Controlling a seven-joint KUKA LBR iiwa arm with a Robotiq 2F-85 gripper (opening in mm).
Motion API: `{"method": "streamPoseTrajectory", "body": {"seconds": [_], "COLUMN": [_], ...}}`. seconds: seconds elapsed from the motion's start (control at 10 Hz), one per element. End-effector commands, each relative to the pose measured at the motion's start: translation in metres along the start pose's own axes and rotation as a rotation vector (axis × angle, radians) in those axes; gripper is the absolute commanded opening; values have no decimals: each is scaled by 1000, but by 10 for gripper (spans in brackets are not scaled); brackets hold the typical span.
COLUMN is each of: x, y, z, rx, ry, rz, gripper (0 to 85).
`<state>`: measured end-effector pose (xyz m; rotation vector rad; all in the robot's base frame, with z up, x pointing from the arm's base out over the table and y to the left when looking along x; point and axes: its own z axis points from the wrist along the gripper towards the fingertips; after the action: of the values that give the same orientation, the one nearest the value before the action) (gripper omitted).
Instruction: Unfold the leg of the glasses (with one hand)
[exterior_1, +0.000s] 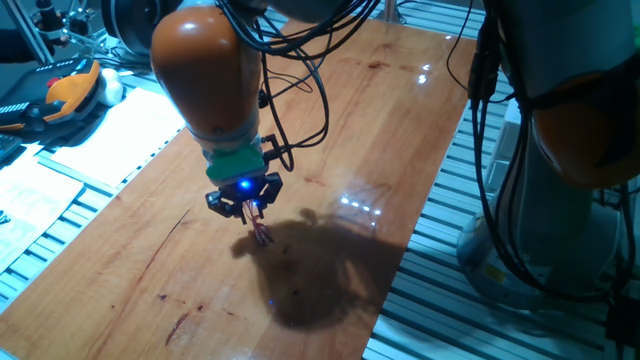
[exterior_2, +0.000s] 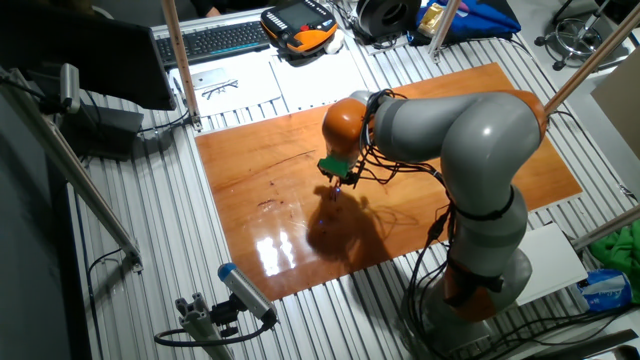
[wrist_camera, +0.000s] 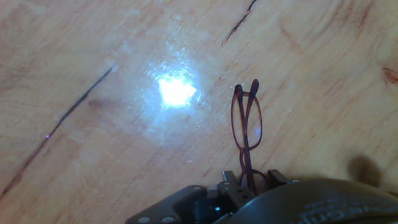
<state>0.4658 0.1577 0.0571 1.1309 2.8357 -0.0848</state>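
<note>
The glasses (wrist_camera: 247, 124) are thin reddish-brown wire spectacles, seen face-on in the hand view, with the legs lying close along the frame. They stick out from between the gripper's fingers (wrist_camera: 227, 182) toward the wooden table (exterior_1: 380, 120). In one fixed view the black gripper (exterior_1: 245, 206) with its blue light hangs under the orange arm, part open around the glasses (exterior_1: 262, 232), which point down at the tabletop. Whether their tip touches the wood I cannot tell. In the other fixed view the gripper (exterior_2: 338, 180) is over the table's middle, and the glasses (exterior_2: 336, 192) are a faint speck.
Dark scratch lines (wrist_camera: 68, 115) mark the wood left of the glasses. Paper sheets (exterior_2: 300, 75), a keyboard (exterior_2: 215, 40) and an orange-black pendant (exterior_2: 298, 22) lie behind the table. The grey robot base (exterior_2: 480, 270) stands at the front right, and slatted aluminium (exterior_1: 460, 200) borders the table edge.
</note>
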Motion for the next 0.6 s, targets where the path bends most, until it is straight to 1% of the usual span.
{"method": "streamPoseTrajectory", "body": {"seconds": [0.0, 0.5], "x": [0, 1], "y": [-1, -4], "z": [1, 8], "rx": [5, 2], "ry": [-4, -12], "rz": [-5, -29], "gripper": [340, 340]}}
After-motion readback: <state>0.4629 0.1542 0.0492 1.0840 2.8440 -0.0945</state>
